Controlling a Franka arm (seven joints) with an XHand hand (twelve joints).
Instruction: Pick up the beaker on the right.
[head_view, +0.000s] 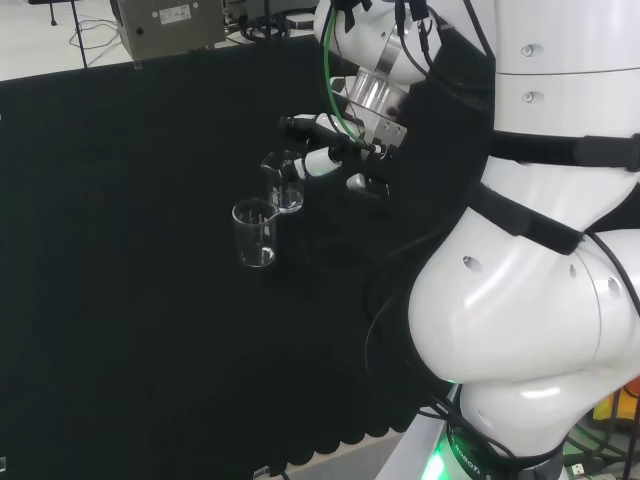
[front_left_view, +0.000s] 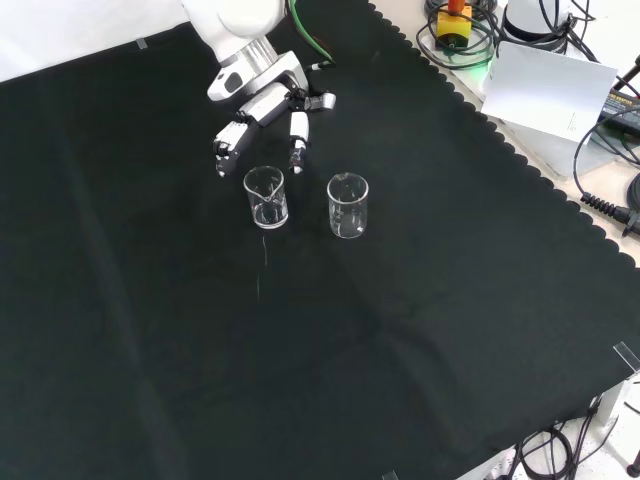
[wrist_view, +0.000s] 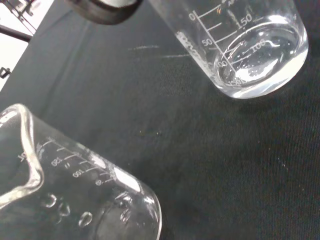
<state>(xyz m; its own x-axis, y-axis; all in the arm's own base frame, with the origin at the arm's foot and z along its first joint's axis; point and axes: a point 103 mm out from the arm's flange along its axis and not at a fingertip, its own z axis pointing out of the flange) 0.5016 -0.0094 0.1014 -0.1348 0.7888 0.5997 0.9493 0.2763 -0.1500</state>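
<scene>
Near beaker (front_left_view: 348, 206): upright on the cloth (front_left_view: 330, 350), right in the front view.
Far beaker (front_left_view: 266, 196): left of it, under the hand (front_left_view: 262, 112).
Fingers: relaxed, holding nothing.
Advice: check which beaker is meant, then straddle its wall before curling.

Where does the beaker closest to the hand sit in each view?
Head view: beaker just left of the hand, the farther of two.
Front view: left of two, just below the hand.
Wrist view: two beakers show; cannot tell which.
Shared landmark: the hand.
</scene>
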